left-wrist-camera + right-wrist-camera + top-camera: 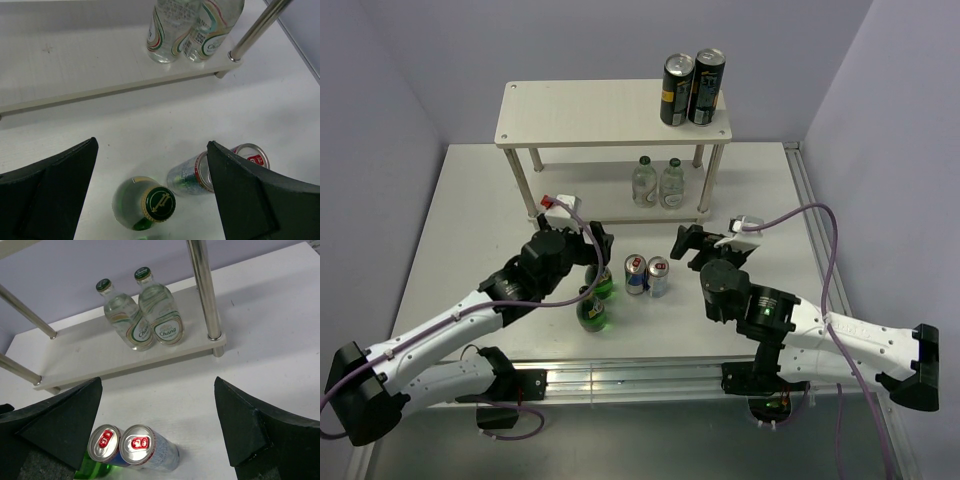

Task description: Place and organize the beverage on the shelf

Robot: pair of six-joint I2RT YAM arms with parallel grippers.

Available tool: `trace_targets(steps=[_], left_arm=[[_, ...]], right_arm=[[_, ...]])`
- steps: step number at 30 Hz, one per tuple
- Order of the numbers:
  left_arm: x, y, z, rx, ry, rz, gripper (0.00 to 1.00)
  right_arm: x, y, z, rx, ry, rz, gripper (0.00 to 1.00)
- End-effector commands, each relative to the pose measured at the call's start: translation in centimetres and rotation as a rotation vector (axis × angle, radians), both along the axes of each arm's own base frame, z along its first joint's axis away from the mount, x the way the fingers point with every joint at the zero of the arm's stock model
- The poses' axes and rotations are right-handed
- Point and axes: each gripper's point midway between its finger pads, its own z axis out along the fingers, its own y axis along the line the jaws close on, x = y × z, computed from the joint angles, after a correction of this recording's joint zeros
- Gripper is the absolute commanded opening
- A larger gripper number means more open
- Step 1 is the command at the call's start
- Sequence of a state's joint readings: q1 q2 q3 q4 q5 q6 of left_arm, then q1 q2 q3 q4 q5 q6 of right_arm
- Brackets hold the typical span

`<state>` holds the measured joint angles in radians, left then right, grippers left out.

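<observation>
One white table (480, 230), beige shelf (590, 112), lilac walls (600, 40)

A pale beige two-tier shelf (590, 112) stood at twelve o'clock on a white table (470, 220). Two tall dark cans (691, 90) sat at the three o'clock end of its top board, with two clear green-capped bottles (658, 183) on the board below. Two short silver-blue-red cans (647, 275) stood mid-table. Two green glass bottles (594, 300) were at their nine o'clock, by the left gripper (592, 243). The right gripper (686, 245) was at the short cans' two o'clock.
</observation>
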<state>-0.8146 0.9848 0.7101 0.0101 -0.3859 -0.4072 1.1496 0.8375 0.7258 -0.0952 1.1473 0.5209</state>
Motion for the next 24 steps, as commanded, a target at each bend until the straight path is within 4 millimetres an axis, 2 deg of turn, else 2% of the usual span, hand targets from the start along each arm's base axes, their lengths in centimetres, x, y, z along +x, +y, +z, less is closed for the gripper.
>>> trace_targets(steps=[1, 4, 15, 24], left_arm=[[-0.8, -0.7, 0.7, 0.007, 0.037, -0.024, 0.98], [-0.9, -0.5, 0.2, 0.026, 0.067, 0.007, 0.97], [-1.6, 0.0, -4.0, 0.064, 0.16, 0.078, 0.96], [-1.8, 0.8, -4.5, 0.092, 0.187, 0.147, 0.95]], right_arm=[[-0.3, -1.0, -0.2, 0.023, -0.001, -0.043, 1.0], [-0.5, -1.5, -0.4, 0.032, -0.001, -0.045, 1.0], [-1.0, -2.9, -1.7, 0.04, 0.018, -0.073, 1.0], [-1.1, -3.2, -2.4, 0.029, 0.029, -0.086, 1.0]])
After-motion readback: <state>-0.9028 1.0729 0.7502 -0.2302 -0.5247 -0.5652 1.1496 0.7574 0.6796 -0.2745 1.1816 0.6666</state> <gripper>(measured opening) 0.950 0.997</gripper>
